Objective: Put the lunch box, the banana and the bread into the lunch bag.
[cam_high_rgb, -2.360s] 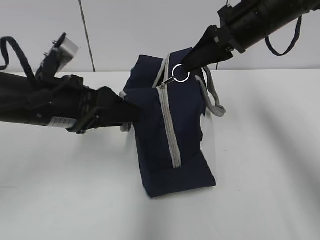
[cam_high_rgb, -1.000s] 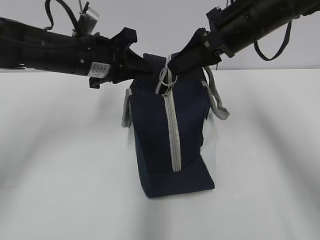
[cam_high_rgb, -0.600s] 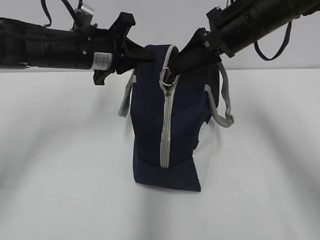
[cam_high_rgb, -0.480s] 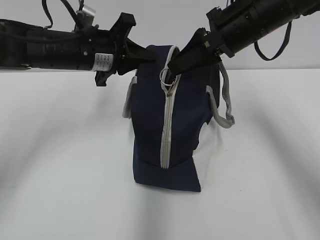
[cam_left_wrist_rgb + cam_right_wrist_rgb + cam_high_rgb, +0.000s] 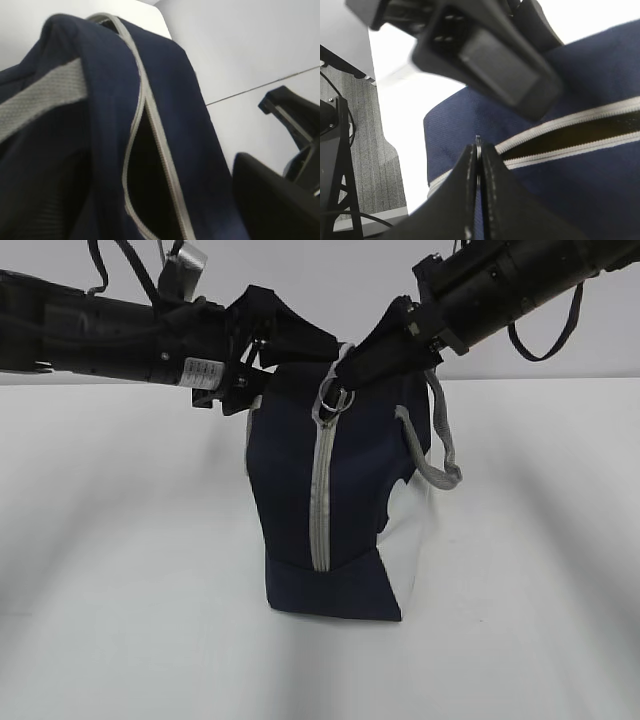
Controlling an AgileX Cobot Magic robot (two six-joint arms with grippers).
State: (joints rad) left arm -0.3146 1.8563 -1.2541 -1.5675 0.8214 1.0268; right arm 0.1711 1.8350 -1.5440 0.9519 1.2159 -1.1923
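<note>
The navy lunch bag (image 5: 350, 490) stands upright on the white table, its grey zipper (image 5: 321, 490) running down the near face. My right gripper (image 5: 345, 375) is shut on the metal ring pull (image 5: 335, 400) at the top of the zipper; the ring pull (image 5: 478, 142) shows as a thin edge between the right gripper's (image 5: 479, 150) pressed fingers. My left gripper (image 5: 290, 365) hangs open over the bag's top left corner. One black finger (image 5: 265, 200) shows beside the lunch bag (image 5: 200, 125), whose zipper gapes a little (image 5: 145, 170). The lunch box, the banana and the bread are out of view.
A grey webbing handle (image 5: 440, 450) droops off the bag's right side next to its white side panel (image 5: 405, 540). The white table (image 5: 130, 570) spreads round the bag, with a pale wall behind. Floor and a stand (image 5: 340, 150) lie beyond the table's edge.
My left gripper, pinched on the bag's top corner a moment ago, has spread its fingers and let go. The bag has settled squarer. My right gripper has kept its hold on the ring pull.
</note>
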